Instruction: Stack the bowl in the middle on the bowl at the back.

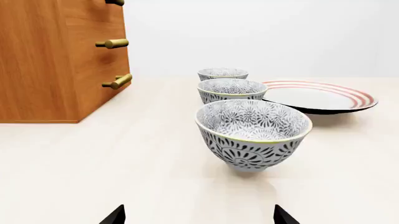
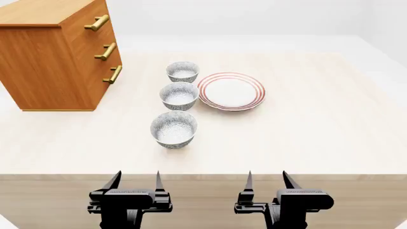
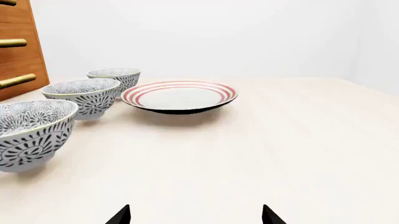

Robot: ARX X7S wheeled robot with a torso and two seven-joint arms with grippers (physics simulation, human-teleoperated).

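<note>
Three deep round bowls, white with a dense grey-blue floral pattern inside and out, stand in a row on my pale wood-grain table [image 2: 318,133]. The middle bowl [image 2: 179,95] sits upright between the back bowl [image 2: 182,72] and the nearest bowl [image 2: 173,129], all close but apart. Just beside the middle bowl, on the right, lies a flat white plate with red rings [image 2: 231,91], its rim nearly touching that bowl. A wooden drawer cabinet [image 2: 54,57] with brass handles stands well to the left. My left gripper [image 2: 135,181] and right gripper [image 2: 266,180] hang at the table's near edge, both with fingers spread apart and holding nothing. The nearest bowl stands directly between my left gripper and the middle bowl; the table's right side lies bare.
</note>
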